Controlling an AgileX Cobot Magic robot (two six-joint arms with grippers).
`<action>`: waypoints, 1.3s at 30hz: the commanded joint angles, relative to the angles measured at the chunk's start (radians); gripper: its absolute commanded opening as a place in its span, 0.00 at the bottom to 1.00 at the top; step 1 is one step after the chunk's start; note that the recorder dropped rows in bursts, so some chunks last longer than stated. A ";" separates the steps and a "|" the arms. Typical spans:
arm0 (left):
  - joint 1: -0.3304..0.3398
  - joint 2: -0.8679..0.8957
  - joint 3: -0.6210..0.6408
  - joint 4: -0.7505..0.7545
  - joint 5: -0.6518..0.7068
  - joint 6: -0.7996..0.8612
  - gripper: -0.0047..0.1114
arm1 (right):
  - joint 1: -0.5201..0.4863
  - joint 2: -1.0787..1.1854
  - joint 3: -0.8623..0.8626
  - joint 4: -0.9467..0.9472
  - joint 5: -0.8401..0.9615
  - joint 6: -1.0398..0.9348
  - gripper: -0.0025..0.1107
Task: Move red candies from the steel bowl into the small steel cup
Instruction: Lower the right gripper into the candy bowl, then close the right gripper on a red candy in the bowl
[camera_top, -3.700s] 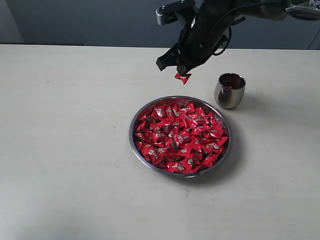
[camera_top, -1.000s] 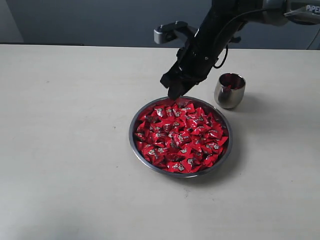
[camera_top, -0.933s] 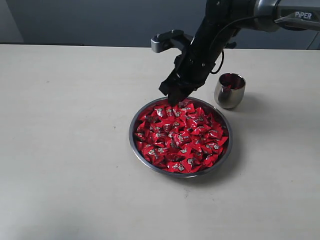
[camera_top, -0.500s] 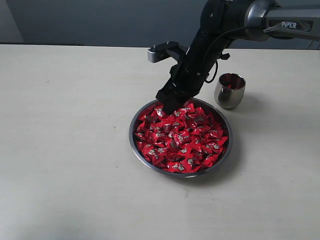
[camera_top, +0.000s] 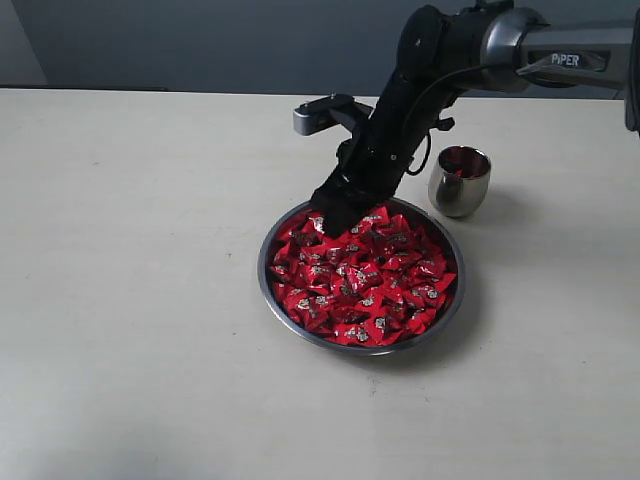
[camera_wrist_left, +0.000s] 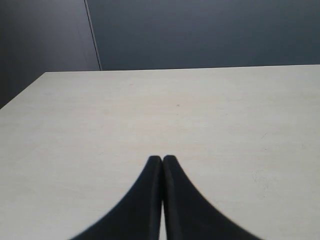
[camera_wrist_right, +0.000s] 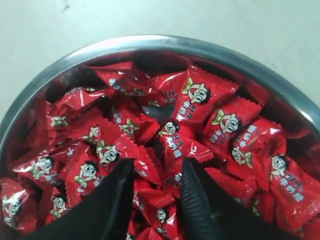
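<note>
The steel bowl (camera_top: 446, 310) sits mid-table, heaped with red candies (camera_top: 360, 280). My right gripper (camera_top: 330, 217) is open and lowered into the far-left part of the heap. In the right wrist view its fingertips (camera_wrist_right: 127, 167) straddle a few red candies (camera_wrist_right: 160, 175), inside the bowl's rim (camera_wrist_right: 150, 42). The small steel cup (camera_top: 459, 182) stands upright just right of the arm, behind the bowl, with red showing inside. My left gripper (camera_wrist_left: 162, 159) is shut on nothing, over bare table, and is out of the exterior view.
The pale table (camera_top: 130, 250) stretches around the bowl on all sides. A dark wall (camera_top: 200, 40) runs behind its far edge. My right arm (camera_top: 440, 60) reaches in from the upper right, passing close to the cup.
My right gripper let go of the candy it held above the bowl, then came down leftward from above the far rim into the candy heap. The left gripper's earlier state is not shown.
</note>
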 joint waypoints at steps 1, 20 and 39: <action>-0.010 -0.004 0.004 0.006 -0.002 -0.003 0.04 | 0.000 0.015 -0.001 0.003 -0.003 -0.008 0.31; -0.010 -0.004 0.004 0.006 -0.002 -0.003 0.04 | 0.000 0.031 -0.001 0.025 -0.005 -0.008 0.31; -0.010 -0.004 0.004 0.006 -0.002 -0.003 0.04 | 0.000 0.031 -0.001 0.025 -0.010 -0.008 0.13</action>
